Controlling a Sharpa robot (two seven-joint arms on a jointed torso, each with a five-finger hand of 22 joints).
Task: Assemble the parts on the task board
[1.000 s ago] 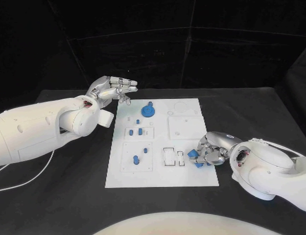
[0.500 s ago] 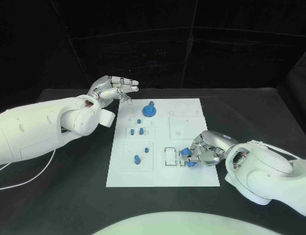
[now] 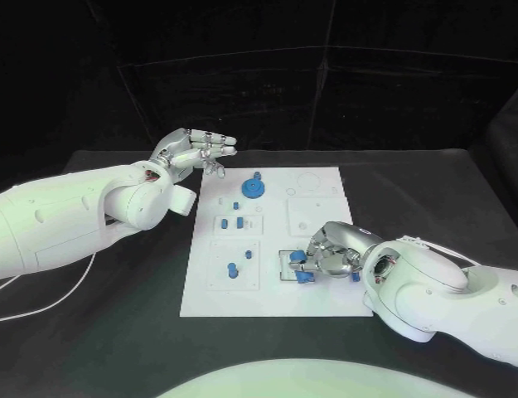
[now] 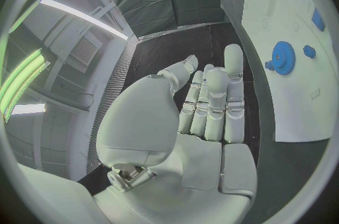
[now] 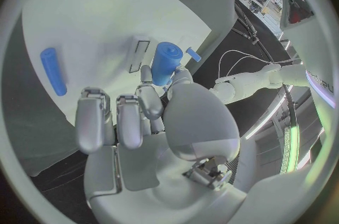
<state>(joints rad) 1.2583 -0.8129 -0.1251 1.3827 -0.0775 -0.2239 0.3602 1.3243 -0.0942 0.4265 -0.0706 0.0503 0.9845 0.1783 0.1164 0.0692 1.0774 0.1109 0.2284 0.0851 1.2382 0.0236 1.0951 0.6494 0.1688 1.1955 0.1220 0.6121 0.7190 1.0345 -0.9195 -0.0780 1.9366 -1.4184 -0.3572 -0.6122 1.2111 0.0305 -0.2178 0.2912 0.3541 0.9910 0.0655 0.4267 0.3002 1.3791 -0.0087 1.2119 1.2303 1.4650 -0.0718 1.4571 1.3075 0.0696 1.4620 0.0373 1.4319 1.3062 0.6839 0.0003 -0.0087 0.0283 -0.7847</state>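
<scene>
From the head view, the white task board [image 3: 277,245] lies in the middle of the black worktop [image 3: 450,191]. The right hand [image 3: 326,259] sits low over the near right part of the board and holds a blue part [image 3: 297,257] above a small slot there. Other blue pieces rest on the board: a round blue gear [image 3: 253,187] near the far end and a small blue peg [image 3: 231,269] nearer the robot. The left hand [image 3: 194,151] is raised beside the far left corner of the board, holding nothing, its fingers a little curled. In the left wrist view, the left hand [image 4: 212,105] has its fingers straight and close together, with nothing in them, and the blue gear [image 4: 283,57] lies on the board beyond. In the right wrist view, the right hand [image 5: 152,117] pinches the blue part [image 5: 166,62] right over the board, and a blue peg [image 5: 53,70] lies apart on it.
</scene>
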